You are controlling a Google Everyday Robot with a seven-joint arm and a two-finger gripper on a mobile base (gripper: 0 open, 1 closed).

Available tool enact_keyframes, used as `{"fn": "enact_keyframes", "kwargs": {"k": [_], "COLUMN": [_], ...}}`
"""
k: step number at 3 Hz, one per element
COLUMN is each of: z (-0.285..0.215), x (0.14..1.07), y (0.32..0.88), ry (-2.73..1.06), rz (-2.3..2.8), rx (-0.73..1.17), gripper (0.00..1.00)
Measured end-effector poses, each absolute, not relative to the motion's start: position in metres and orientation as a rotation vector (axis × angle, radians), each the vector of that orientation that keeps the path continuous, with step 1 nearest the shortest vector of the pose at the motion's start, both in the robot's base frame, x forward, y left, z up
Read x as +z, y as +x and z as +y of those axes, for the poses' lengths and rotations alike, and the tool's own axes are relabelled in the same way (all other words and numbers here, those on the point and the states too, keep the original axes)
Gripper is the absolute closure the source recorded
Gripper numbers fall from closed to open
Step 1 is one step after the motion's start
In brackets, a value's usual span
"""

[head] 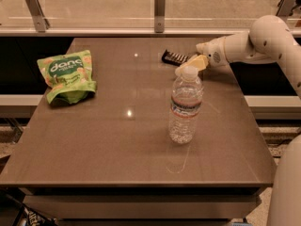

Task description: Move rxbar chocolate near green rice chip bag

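gripper point(192, 63): held low over the far right of the desk point(113, 145); fingers wide apart
rxbar chocolate point(174, 57): laid flat just left of the gripper
water bottle point(185, 108): stood upright nearer the camera
green rice chip bag point(67, 74): laid far left, well apart from the bar

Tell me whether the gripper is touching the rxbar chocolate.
Cannot tell. In the camera view the gripper sits at one end of the rxbar chocolate, behind the water bottle cap, with no plain gap or contact.
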State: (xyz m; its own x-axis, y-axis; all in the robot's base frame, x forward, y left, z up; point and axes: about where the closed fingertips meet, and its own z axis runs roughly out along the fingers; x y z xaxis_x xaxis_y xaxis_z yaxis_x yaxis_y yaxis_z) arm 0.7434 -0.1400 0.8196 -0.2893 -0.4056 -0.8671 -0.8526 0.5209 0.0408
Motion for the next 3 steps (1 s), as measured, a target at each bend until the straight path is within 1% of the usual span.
{"fn": "enact_keyframes", "kwargs": {"k": [1,2,3], "z": [-0.1371,-0.1339,-0.1307], "x": [0.8229,0.8211,0.8193], "y": [0.7511,0.7513,0.7517], "ry": [-1.039,-1.042,-1.046], "rz": [1.875,1.876,1.876], "rx": [0.638,0.643,0.649], "gripper": [0.00,0.18,0.41]}}
